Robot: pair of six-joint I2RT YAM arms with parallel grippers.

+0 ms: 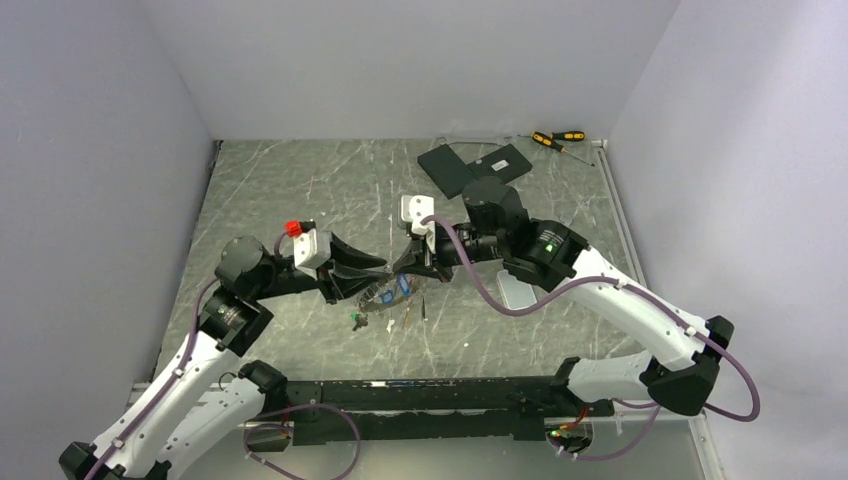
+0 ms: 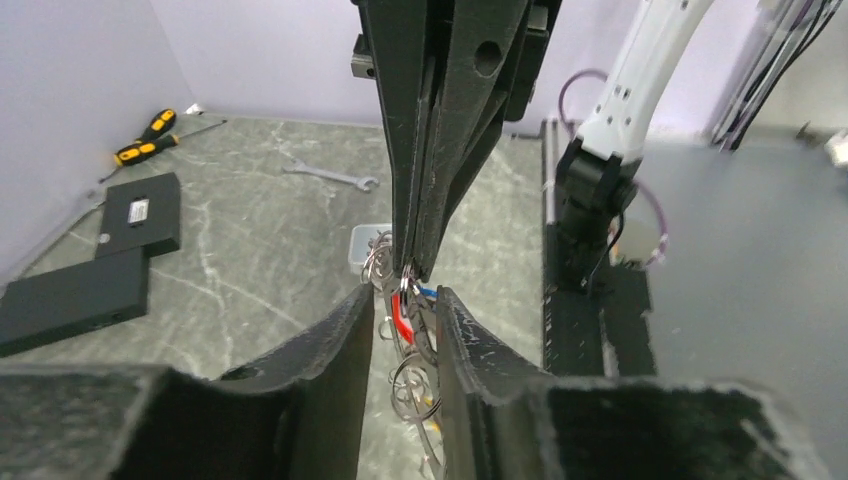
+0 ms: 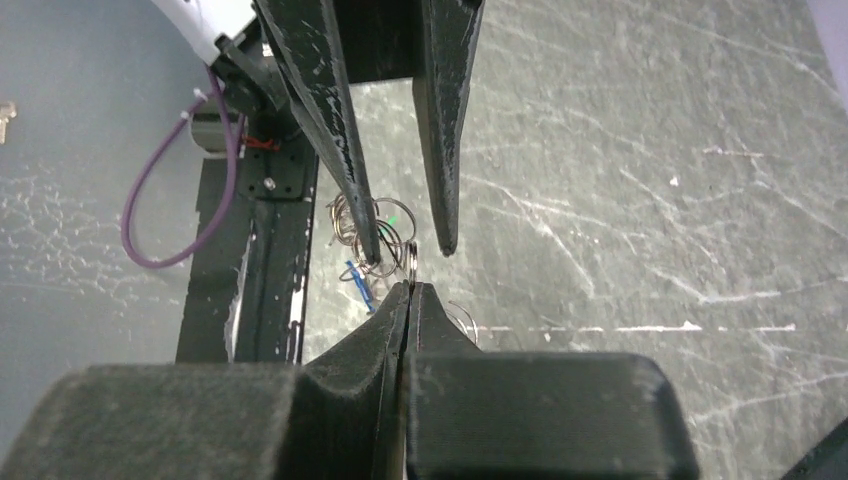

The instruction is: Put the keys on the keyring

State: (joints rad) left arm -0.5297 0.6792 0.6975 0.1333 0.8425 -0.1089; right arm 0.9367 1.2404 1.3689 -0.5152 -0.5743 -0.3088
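Observation:
The keyring bunch (image 1: 385, 293), thin metal rings with red and blue headed keys, hangs between the two grippers high above the table. My right gripper (image 1: 407, 262) is shut on a small ring at the top of the bunch (image 3: 409, 262). My left gripper (image 1: 374, 266) is open, its fingers (image 2: 340, 330) on either side of the hanging bunch, where a red key (image 2: 400, 318) and steel rings (image 2: 412, 385) show. A blue key (image 3: 358, 280) dangles below. Loose keys (image 1: 358, 321) lie on the table under the grippers.
Two black slabs (image 1: 445, 165) and yellow-and-black screwdrivers (image 1: 557, 138) lie at the back right. A wrench (image 2: 330, 177) lies on the marble top. A pale slab (image 1: 515, 290) sits under my right arm. A black rail (image 1: 430, 395) runs along the near edge.

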